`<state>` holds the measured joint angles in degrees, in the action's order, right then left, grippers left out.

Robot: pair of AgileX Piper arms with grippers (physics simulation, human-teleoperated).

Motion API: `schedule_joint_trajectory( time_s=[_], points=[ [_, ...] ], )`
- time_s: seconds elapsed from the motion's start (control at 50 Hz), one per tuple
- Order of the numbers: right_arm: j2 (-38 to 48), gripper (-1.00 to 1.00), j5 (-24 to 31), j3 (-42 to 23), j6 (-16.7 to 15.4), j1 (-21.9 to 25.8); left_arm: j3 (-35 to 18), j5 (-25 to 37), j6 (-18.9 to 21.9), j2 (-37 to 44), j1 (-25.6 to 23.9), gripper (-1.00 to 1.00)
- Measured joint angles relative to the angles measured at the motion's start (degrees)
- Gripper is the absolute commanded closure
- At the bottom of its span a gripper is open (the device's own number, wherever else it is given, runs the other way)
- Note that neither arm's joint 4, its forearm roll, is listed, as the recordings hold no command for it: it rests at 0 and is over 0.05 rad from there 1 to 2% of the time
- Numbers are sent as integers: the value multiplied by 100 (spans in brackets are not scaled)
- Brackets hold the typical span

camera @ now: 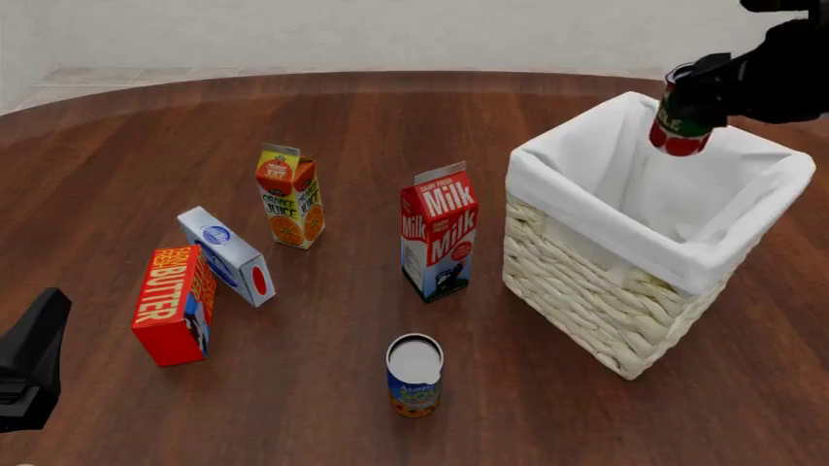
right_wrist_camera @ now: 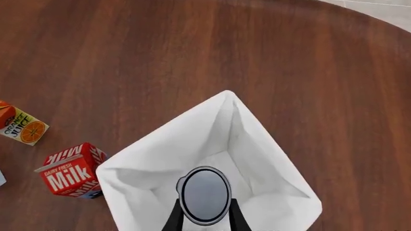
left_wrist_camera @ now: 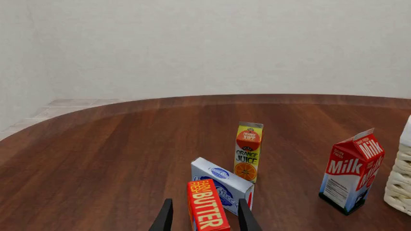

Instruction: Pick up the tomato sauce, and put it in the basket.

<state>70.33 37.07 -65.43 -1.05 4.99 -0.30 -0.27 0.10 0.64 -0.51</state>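
The tomato sauce (camera: 679, 124), a small can with a red and green label, hangs above the open top of the basket (camera: 609, 301), near its far right corner. My right gripper (camera: 693, 92) is shut on it. In the right wrist view the can's silver-grey top (right_wrist_camera: 204, 195) sits between the two fingers (right_wrist_camera: 174, 219), with the basket's white lining (right_wrist_camera: 257, 159) right beneath. My left gripper (left_wrist_camera: 205, 211) stands open low at the table's near left, holding nothing. Only a dark part of the left gripper (camera: 33, 354) shows in the front view.
Left of the basket stand a milk carton (camera: 438, 243), an orange juice carton (camera: 290, 197), a blue-and-white box (camera: 227, 254) and a red butter box (camera: 173, 303). A blue-and-orange can (camera: 414, 374) stands near the front. The butter box (left_wrist_camera: 207, 204) lies ahead of my left gripper.
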Motion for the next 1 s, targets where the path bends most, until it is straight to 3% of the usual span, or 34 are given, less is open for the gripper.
schedule_joint_trajectory(
  time_s=[1.0],
  points=[
    [533, 100, -140, 259, 76, -57, 0, 0, 0, 0, 0, -100]
  ],
)
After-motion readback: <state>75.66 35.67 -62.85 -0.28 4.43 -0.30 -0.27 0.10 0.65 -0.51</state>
